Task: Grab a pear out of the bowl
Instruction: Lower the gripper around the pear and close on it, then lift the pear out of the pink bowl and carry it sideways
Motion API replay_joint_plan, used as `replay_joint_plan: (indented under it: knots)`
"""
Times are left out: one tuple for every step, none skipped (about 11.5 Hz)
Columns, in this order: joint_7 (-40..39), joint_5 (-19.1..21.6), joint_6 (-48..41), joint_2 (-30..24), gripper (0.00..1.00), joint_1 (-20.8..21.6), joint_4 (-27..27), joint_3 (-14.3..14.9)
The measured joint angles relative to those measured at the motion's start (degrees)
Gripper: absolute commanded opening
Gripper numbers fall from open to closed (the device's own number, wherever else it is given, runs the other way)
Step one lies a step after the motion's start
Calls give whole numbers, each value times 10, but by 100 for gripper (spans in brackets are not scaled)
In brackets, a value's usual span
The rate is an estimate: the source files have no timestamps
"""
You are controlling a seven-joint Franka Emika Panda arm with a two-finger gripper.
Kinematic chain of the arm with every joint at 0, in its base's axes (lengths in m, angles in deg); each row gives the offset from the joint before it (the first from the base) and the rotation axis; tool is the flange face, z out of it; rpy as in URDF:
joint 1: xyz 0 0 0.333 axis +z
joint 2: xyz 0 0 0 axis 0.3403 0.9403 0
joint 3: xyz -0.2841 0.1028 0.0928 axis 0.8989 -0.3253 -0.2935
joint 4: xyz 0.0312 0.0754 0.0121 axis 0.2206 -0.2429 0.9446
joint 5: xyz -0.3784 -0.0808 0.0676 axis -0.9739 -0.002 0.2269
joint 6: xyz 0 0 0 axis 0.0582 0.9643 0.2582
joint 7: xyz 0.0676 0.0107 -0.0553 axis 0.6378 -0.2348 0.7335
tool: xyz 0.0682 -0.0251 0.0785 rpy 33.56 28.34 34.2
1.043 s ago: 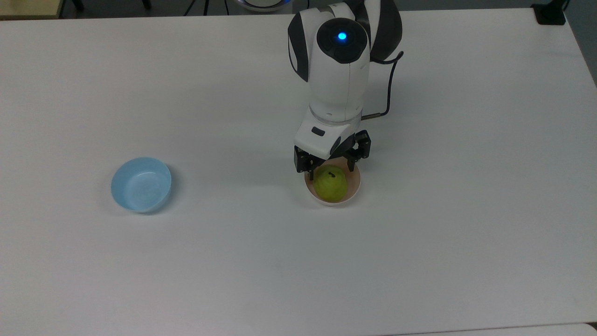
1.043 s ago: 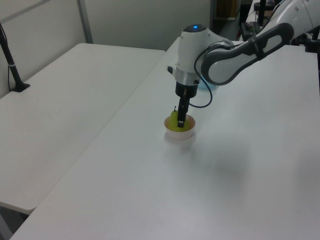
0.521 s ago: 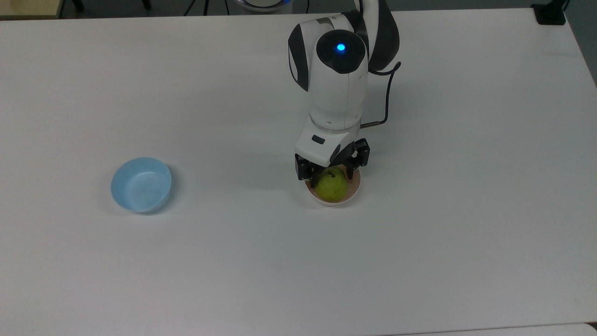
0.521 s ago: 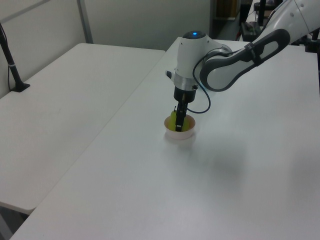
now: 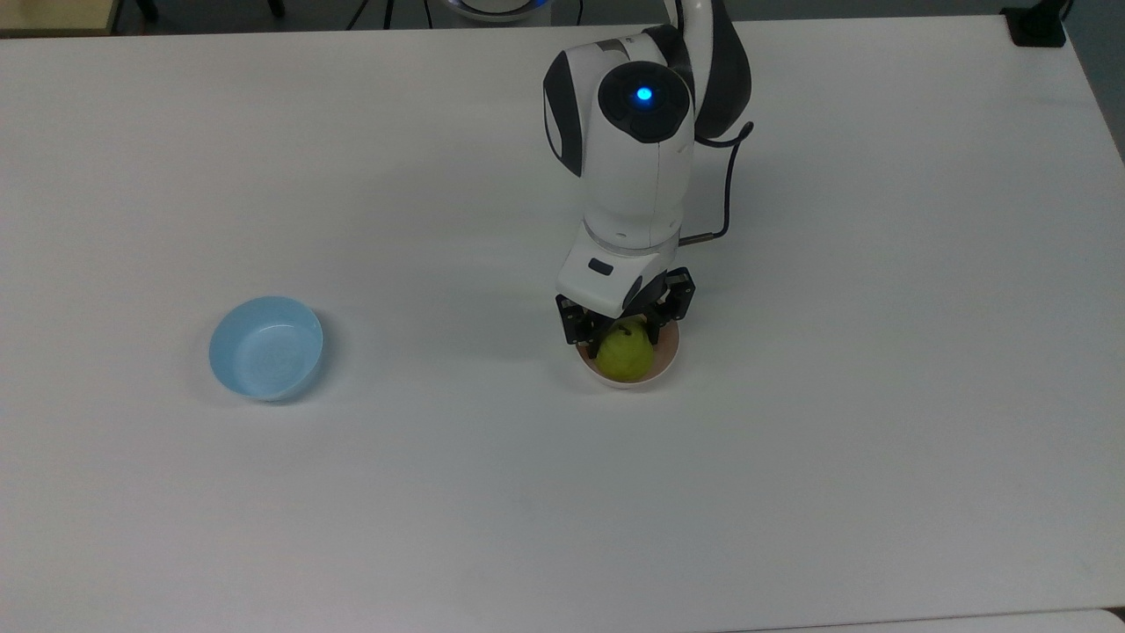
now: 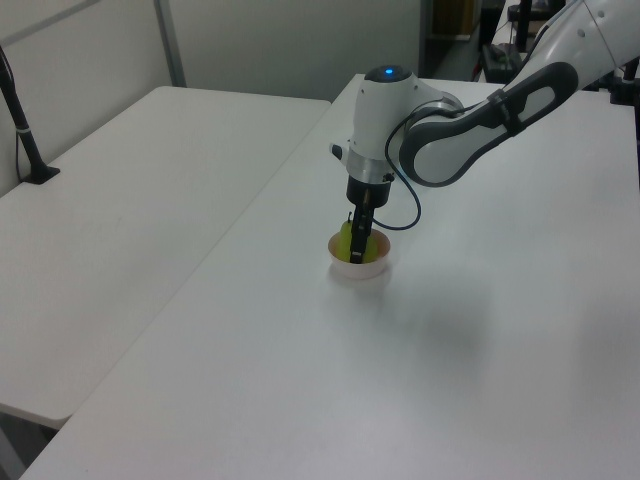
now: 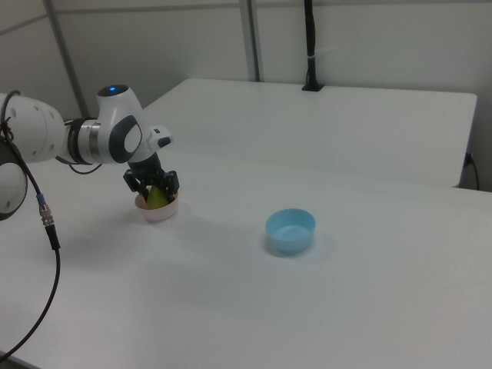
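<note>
your gripper [image 5: 625, 332]: down in pink bowl [image 5: 665, 359] | fingers [image 5: 578, 326] part-open, one each side of pear [image 5: 625, 350], contact unclear | pear sits in bowl | blue bowl [image 5: 265, 348] well apart

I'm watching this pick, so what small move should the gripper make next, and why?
Probably lift the pear. The gripper is down in the pink bowl, one finger on each side of the fruit in the top view, and the pear sits in the bowl, not lifted.

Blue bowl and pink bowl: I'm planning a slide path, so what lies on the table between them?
Nothing: in the top view, bare white table runs from the blue bowl to the pink bowl holding the pear.
</note>
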Motion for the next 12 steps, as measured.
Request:
replay_joint_plan:
  knots:
    - [0, 0, 0, 0, 37, 0, 0, 0]
    - [0, 0, 0, 0, 37, 0, 0, 0]
    - [0, 0, 0, -1, 37, 0, 2, 0]
    - [1, 0, 0, -3, 38, 0, 6, 0]
    - [7, 0, -5, -10, 38, 0, 9, 0]
    - [18, 0, -16, -20, 38, -1, 10, 1]
    - [26, 0, -27, -32, 38, -1, 11, 1]
    - [31, 0, -41, -44, 38, -1, 12, 2]
    - [35, 0, -58, -56, 38, -2, 13, 4]
    - [37, 0, -76, -69, 38, -3, 13, 6]
    - [38, 0, -85, -78, 38, -5, 13, 8]
    - [38, 0, -87, -83, 38, -11, 13, 9]
